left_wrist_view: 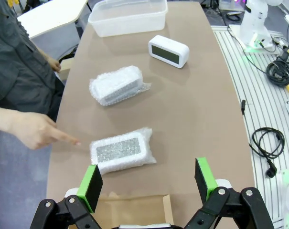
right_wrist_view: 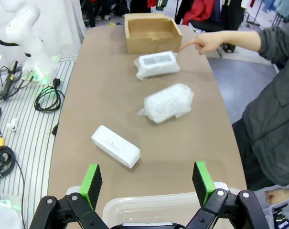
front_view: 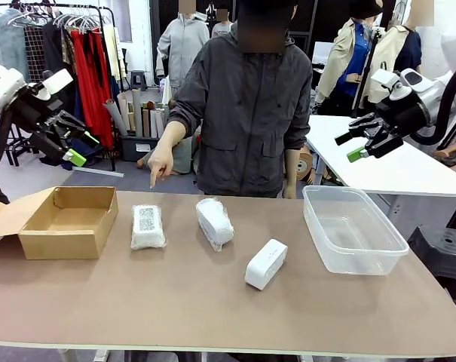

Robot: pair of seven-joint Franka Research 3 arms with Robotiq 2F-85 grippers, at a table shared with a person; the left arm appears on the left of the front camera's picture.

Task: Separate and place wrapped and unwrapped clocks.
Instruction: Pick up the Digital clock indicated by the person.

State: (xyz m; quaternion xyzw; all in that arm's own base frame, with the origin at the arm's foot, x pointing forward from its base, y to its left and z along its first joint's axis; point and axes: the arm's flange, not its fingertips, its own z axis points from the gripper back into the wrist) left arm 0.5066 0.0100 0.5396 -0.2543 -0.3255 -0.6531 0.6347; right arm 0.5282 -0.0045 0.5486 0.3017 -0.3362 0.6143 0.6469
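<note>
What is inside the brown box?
Nothing that shows: the box is open and its bare cardboard floor is visible. Its near wall covers a strip of that floor.

left wrapped clock (front_view: 148, 226): white, in bubble wrap, lying flat
middle wrapped clock (front_view: 214, 222): wrapped too, lying a bit angled, near the first
bare clock (front_view: 266, 264): smooth white, dark screen, angled, apart from both

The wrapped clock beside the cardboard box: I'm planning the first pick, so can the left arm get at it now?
Probably yes. The left end effector is open and raised near that wrapped clock, whose top is uncovered. The person's hand points close beside it without touching, so approach with care.
</note>
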